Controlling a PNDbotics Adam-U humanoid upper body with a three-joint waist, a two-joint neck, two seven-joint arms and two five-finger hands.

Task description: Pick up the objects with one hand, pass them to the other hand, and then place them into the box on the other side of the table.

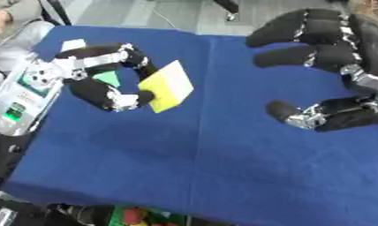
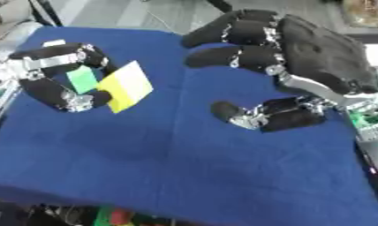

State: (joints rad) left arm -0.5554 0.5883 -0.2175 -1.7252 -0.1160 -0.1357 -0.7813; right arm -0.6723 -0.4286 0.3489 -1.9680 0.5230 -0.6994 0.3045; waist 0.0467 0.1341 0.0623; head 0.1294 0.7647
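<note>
Lying bare in the foreground, the blue-covered counter [image 1: 223, 176] carries nothing where the two hands meet, and above it a yellow cube [image 1: 167, 86] is pinched between thumb and curled fingers of the left hand [image 1: 96, 75], held up off the cloth with a green piece [image 2: 83, 78] showing just behind it. Opposite, the right hand [image 2: 300, 70] is spread wide, fingers turned toward the cube but apart from it, so the passing step is judged to be in hand. For the next move the gap must be closed and the cube's free edge taken before the left hand lets go; a green box is partly seen at the bottom edge.
</note>
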